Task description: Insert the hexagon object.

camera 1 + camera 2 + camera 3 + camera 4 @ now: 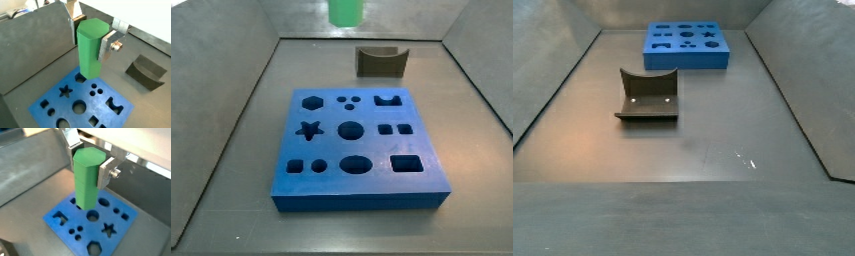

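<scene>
You have the tool closed on the hexagon object, silver plates pressed on two opposite sides of its upper part, in both wrist views. The green peg hangs upright, its lower end below the tool and over the blue board.

In both wrist views the peg's lower end covers one corner region of the board; whether it touches the board or only overlaps it in the line of sight, you cannot tell from these. In a side view the hexagon hole lies open and bare in the far left corner of the board, and only the peg's lower end shows at the frame edge, above and well clear of the board. The tool itself is cut off there.

The other holes, star, circles, squares, stay visible in that side view and partly in the wrist views.

The dark grey curved block sits on the surface off to one side of the tool, apart from the board. A side view shows it standing nearer that camera than the board, with neither tool nor peg in frame.
</scene>
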Tool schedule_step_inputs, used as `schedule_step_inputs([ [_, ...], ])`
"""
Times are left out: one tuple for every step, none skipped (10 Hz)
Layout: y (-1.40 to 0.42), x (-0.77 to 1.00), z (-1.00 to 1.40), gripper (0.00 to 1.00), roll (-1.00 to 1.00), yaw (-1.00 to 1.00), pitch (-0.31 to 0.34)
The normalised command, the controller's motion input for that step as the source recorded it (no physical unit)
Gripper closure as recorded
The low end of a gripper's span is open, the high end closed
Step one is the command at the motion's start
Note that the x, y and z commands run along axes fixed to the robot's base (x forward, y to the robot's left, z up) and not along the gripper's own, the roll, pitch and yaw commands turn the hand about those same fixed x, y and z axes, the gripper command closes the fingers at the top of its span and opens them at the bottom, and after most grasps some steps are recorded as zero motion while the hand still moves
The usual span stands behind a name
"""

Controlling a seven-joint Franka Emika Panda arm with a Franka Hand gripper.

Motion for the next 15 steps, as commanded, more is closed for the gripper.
schedule_step_inputs([
  [0.13, -0.12, -1.0, 1.0, -0.08, -1.0, 0.0],
  [0.15, -0.13, -1.0, 1.0, -0.08, -0.99, 0.0],
  [0.15, -0.13, -1.0, 1.0, -0.08, -0.99, 0.0],
  [0.15, -0.13, -1.0, 1.0, -0.08, -0.99, 0.0],
  [0.16, -0.14, -1.0, 1.0, -0.09, -0.99, 0.0],
  [0.16, -0.13, -1.0, 1.0, -0.09, -1.0, 0.0],
  [0.15, -0.13, -1.0, 1.0, -0.09, -1.0, 0.0],
  [0.13, -0.13, -1.0, 1.0, -0.08, -1.0, 0.0],
  [0.19, -0.38, -0.71, 1.0, -0.19, -0.57, -0.1],
  [0.11, 0.0, -0.09, 1.0, -0.05, 0.0, -0.019],
  [0.02, 0.0, 0.0, 1.0, 0.0, 0.0, 0.0],
  [0.0, 0.01, -0.01, 1.0, 0.0, 0.0, 0.0],
  [0.05, -0.04, -0.14, 1.0, 0.0, 0.16, 0.0],
  [0.12, -0.01, -0.18, 1.0, -0.01, 0.2, -0.031],
  [0.17, 0.0, -0.25, 1.0, 0.0, 0.24, -0.027],
])
